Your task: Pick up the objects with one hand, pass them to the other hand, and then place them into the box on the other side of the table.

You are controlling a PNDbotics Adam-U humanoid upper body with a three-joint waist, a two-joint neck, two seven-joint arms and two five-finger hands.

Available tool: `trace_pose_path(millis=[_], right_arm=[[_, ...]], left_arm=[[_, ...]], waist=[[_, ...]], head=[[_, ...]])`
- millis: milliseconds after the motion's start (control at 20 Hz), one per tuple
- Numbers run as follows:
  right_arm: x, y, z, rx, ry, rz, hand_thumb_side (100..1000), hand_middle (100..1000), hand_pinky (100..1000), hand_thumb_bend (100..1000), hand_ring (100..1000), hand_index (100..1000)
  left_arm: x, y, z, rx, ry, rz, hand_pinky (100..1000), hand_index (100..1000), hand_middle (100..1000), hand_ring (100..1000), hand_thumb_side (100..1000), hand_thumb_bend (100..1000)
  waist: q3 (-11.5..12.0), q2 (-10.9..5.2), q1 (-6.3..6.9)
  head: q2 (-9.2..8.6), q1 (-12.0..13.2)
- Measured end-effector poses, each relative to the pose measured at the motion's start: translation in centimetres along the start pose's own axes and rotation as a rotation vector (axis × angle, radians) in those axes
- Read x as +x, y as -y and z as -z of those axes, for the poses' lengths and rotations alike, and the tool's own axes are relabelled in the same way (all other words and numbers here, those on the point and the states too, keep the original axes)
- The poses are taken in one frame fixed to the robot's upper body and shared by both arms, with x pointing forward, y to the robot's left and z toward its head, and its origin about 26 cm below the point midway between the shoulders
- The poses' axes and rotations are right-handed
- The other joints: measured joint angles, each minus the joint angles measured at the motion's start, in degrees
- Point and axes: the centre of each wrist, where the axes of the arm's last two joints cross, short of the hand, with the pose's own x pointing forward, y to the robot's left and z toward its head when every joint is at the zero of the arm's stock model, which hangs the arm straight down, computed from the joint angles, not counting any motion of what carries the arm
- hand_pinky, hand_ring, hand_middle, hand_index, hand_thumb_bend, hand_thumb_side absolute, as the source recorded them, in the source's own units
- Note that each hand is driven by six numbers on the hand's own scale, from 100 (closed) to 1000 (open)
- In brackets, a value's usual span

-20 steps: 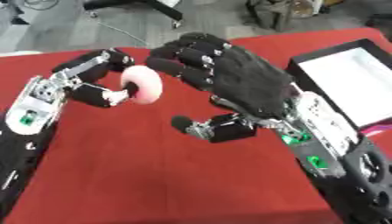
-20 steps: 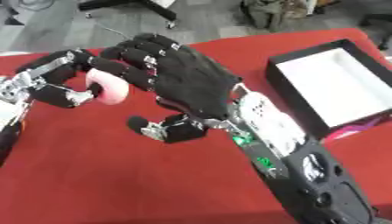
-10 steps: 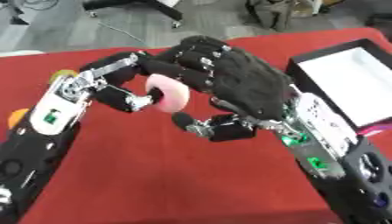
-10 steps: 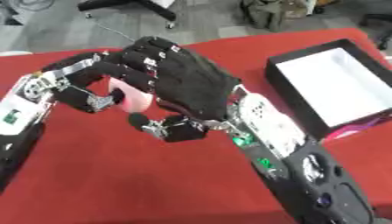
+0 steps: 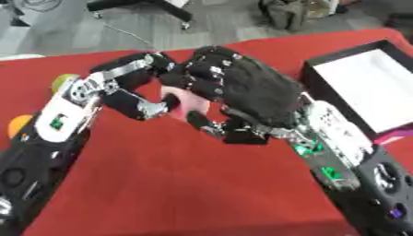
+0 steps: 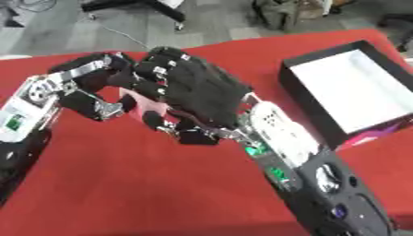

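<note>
We are in the middle of the hand-over: the pink object (image 5: 184, 102) is in the air above the middle of the red table (image 5: 185, 184), caught between our two hands, not lying on the cloth. Our left robot hand (image 5: 141, 92) has its fingers and thumb curled round the object from the left side, so we judge that it carries the weight at this moment. Our right robot hand (image 5: 242, 90) is laid over the object from the right, with the fingers bent down on its top and the thumb coming under it; we think it is closing on the pink piece to take it, but the black fingers cover most of the object and we cannot tell if it has its own hold already. The hands meet here, in our judgement, because the box (image 6: 355, 87) stands at the right edge of the table, on the side of the right arm, so the object must change hands before it can go in. The box is open, white inside, with dark walls, and it is well apart from the hands. Near the left edge of the table we see a yellowish round thing (image 5: 63, 82) and an orange one (image 5: 19, 124), partly hidden by the left arm; probably they wait for their turn. Between the hands and the box we see only bare cloth, so the way looks free; the risk is only that the left fingers open before the right ones hold well
</note>
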Motion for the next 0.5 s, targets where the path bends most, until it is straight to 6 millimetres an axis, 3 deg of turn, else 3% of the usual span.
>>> trace_pose_path(millis=[350,500], right_arm=[[-0.05,-0.34,-0.09,0.019,-0.018,-0.002,100,747,803,127,734,887],[-0.01,-0.37,-0.06,0.021,-0.022,-0.006,100,699,760,112,688,837]], left_arm=[[0.66,-0.09,0.26,-0.009,0.026,-0.006,602,591,401,422,209,100],[0.88,-0.12,0.35,-0.013,0.034,-0.008,603,591,401,422,210,100]], waist=[[0.0,0.0,0.01],[0.0,0.0,0.01]], head=[[0.0,0.0],[0.0,0.0]])
